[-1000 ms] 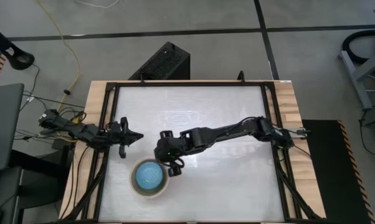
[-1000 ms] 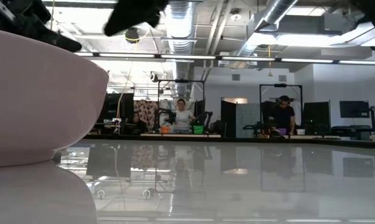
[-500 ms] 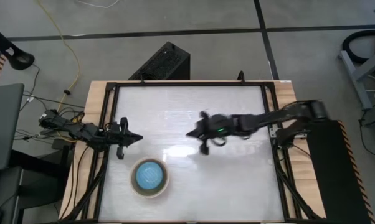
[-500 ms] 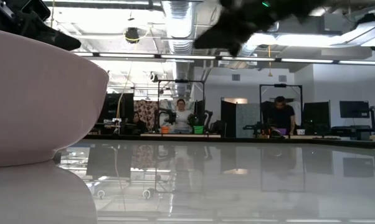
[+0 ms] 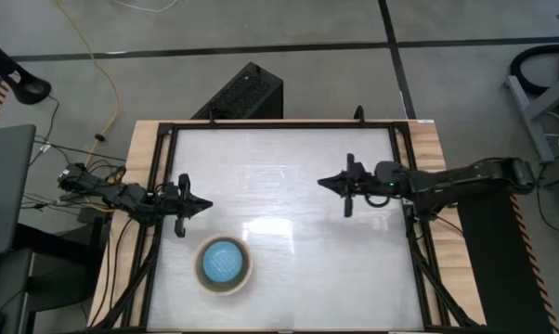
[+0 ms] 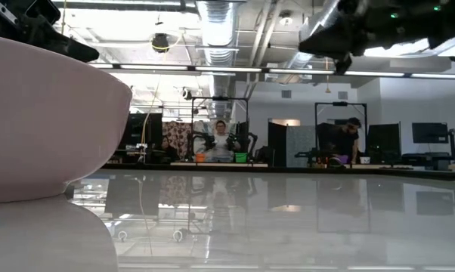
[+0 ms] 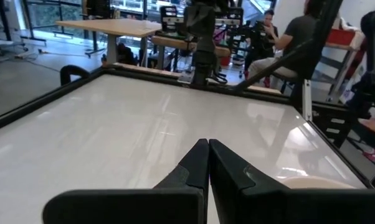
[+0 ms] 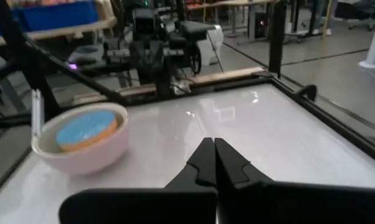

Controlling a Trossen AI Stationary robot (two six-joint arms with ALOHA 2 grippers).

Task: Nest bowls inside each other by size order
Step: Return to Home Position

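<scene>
A stack of nested bowls stands on its base on the table's near left: a pale pink bowl point(image 5: 199, 271) with a beige inside, and a light blue one point(image 5: 224, 263) in it. The stack also shows in the right wrist view point(image 8: 81, 155) and fills the left of the low view point(image 6: 46, 121). No green bowl shows. My left gripper point(image 5: 208, 204) is shut and empty at the left edge, beyond the stack. My right gripper point(image 5: 322, 182) is shut and empty above the table's right half, clear of the bowls.
A black frame rail point(image 5: 405, 186) runs round the white table top. Bare table lies between the two grippers and toward the far edge. People sit at benches in the room beyond the table point(image 6: 221, 140).
My right gripper has drawn back from the bowl stack's far right rim, going toward the table's right edge and a little toward the far edge. The bowls have stayed where they were.
</scene>
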